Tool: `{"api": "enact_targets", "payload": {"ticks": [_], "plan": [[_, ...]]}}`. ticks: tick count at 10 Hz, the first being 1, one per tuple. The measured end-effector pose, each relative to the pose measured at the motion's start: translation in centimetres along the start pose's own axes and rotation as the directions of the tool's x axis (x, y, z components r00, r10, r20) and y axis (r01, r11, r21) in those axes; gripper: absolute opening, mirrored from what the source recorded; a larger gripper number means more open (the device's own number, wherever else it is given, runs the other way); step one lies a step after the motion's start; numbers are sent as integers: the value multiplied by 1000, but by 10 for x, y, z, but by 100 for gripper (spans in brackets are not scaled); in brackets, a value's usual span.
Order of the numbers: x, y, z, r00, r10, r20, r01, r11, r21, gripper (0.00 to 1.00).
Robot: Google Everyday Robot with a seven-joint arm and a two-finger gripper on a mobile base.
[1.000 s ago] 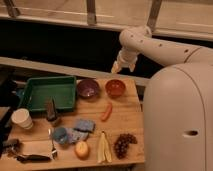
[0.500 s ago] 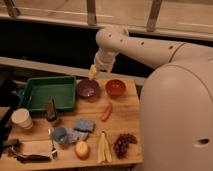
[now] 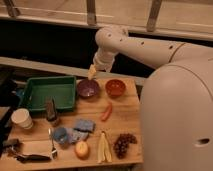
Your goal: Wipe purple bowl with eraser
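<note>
The eraser (image 3: 51,110) is standing untouched on the counter (image 3: 128,118), just in front of the green tray (image 3: 48,79), with the purple bowl (image 3: 87,89) sitting farther back beside the orange bowl (image 3: 115,88). The gripper (image 3: 92,73), spread and empty, is swinging left from above the orange bowl to over the purple bowl's far rim. Fetching the eraser is probably coming next.

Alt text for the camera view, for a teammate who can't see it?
The robot's claw hangs open and empty by the far rim of the purple bowl. The eraser sits untouched on the table beside the green tray; an orange-red bowl is next to the purple one.
</note>
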Motion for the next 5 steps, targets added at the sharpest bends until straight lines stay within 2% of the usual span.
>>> {"api": "enact_targets", "payload": {"ticks": [1,3,5], "plan": [[-2,6,4,1000,-13,-1,13,1000,-21,70],[-18,39,20,999,-51,2,51,996,-78,70],[-33,89,39,995,-103,6,103,982,-156,70]]}}
